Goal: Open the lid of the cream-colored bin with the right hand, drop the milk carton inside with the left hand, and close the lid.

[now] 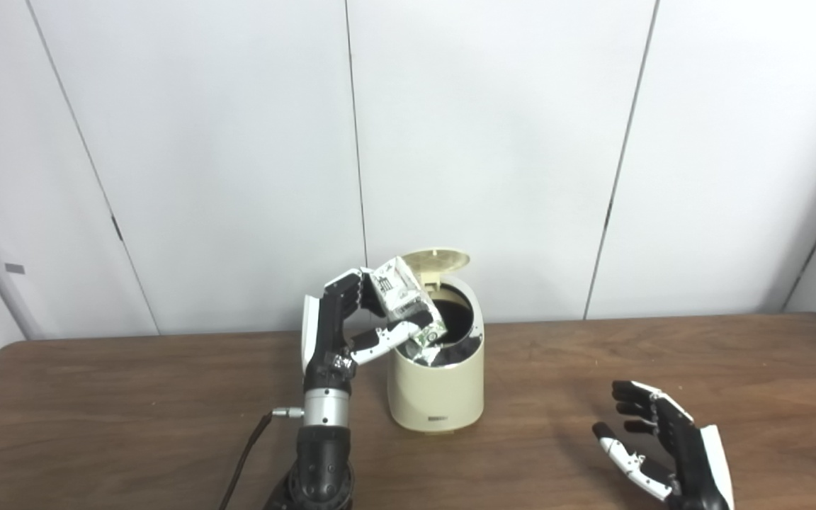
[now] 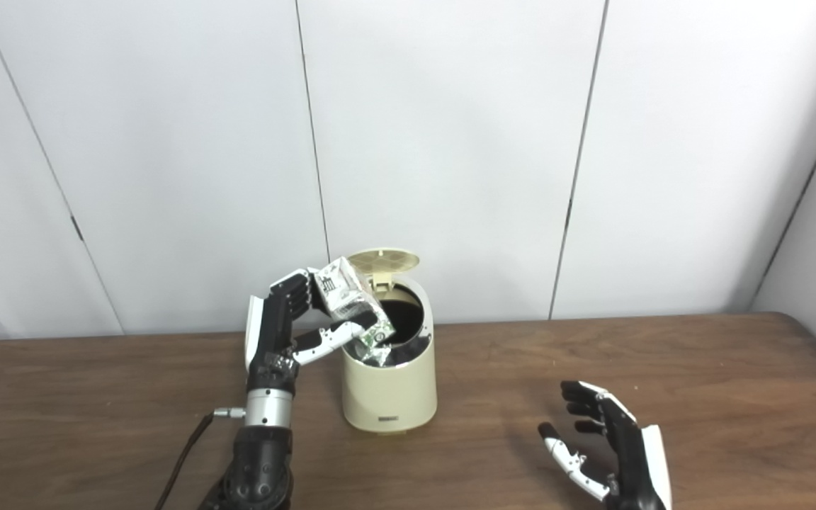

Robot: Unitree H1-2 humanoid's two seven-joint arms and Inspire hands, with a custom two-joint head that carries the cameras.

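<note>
Left robot hand point(image 1: 341, 322) grips the milk carton point(image 1: 402, 294) between fingers and thumb, tilted over the open mouth of the cream bin point(image 1: 438, 386), its lower end dipping past the rim. From the left eye, the lid point(image 1: 435, 259) stands raised at the back.

From the right eye, the right robot hand point(image 2: 610, 439) hovers low over the desk point(image 2: 698, 397), well apart from the bin, fingers spread and holding nothing.

Crumpled milk carton point(image 1: 404, 297) tilted over cream bin point(image 1: 438, 386) — lid point(image 1: 434, 261) up.
</note>
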